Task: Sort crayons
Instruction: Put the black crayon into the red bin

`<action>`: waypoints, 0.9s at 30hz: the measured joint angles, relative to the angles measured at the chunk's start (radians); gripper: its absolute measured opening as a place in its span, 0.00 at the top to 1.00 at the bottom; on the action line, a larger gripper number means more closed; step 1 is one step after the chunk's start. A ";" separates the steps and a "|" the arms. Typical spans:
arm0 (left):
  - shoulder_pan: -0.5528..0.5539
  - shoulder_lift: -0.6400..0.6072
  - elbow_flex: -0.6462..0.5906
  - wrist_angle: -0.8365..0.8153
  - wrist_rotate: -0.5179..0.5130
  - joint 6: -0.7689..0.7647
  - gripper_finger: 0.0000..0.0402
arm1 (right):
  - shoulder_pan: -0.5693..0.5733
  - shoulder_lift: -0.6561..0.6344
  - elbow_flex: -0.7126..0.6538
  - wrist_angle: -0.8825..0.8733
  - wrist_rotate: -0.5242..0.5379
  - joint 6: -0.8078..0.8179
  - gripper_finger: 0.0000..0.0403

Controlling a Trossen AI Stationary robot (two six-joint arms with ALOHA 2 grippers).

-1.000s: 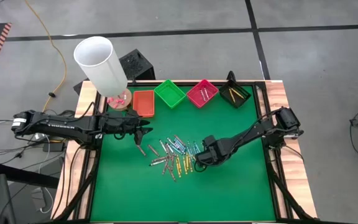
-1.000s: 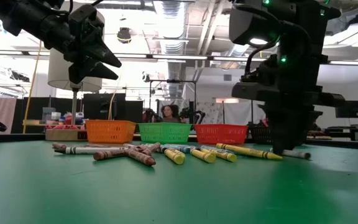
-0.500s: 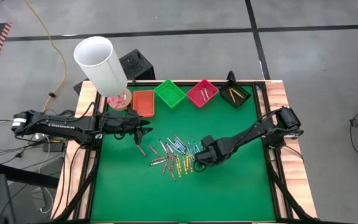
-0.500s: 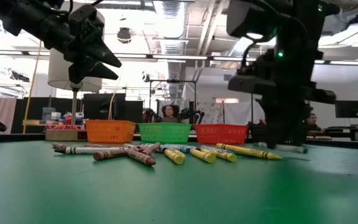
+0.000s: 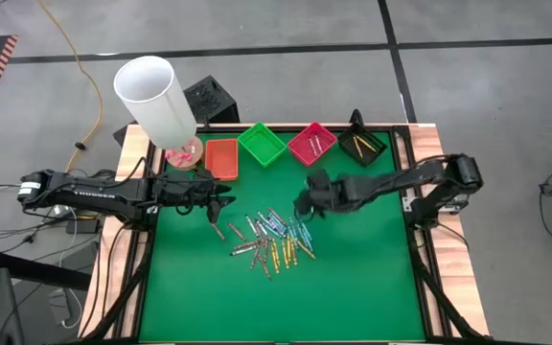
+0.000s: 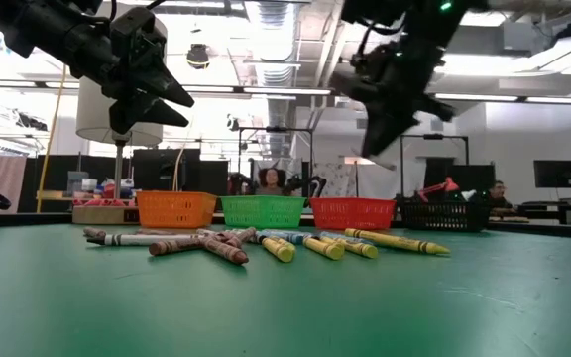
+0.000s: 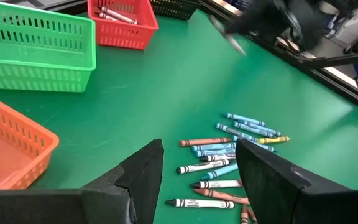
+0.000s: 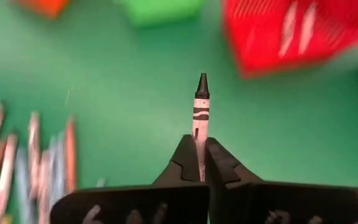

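Note:
Several crayons (image 5: 271, 240) lie loose in a pile on the green mat, also seen in the low view (image 6: 266, 241) and the left wrist view (image 7: 229, 155). My right gripper (image 8: 201, 149) hangs above the mat (image 5: 305, 203) between the pile and the trays, shut on one crayon (image 8: 201, 112) with a pale wrapper and a black tip. My left gripper (image 7: 197, 168) hovers open at the pile's left (image 5: 220, 206), with nothing between its fingers. My right gripper pinches the crayon's back end (image 8: 199, 138) between its two fingertips. The crayon lies along the fingers and sticks out ahead of them, black tip (image 8: 202, 84) foremost. The fingers slant down toward the table's far side, and the crayon is lifted clear of the mat.
Along the far edge stand an orange tray (image 5: 221, 158), a green tray (image 5: 262, 144), a pink-red tray (image 5: 311, 143) with crayons in it, and a black tray (image 5: 360, 144) with yellow crayons. A tall white tube (image 5: 156, 101) stands at the far left corner.
My right gripper has risen from the mat at the pile's right end and gone toward the far edge and the trays, tipping to a flatter slant. It carries one crayon that lay on the mat there; the crayon is now lifted clear.

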 joint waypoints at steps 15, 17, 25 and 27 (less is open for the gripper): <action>0.000 0.000 0.000 -0.006 -0.027 0.008 0.52 | -0.359 0.020 -0.003 0.426 -0.015 -0.238 1.00; 0.000 0.000 0.000 -0.006 -0.027 0.008 0.52 | -0.386 0.026 -0.017 0.427 -0.026 -0.182 1.00; 0.000 0.000 0.000 -0.010 -0.027 0.006 0.52 | -0.462 0.029 -0.158 0.544 -0.075 -0.089 1.00; 0.000 0.000 0.000 -0.010 -0.027 -0.001 0.52 | -0.479 0.028 -0.175 0.562 -0.082 -0.070 1.00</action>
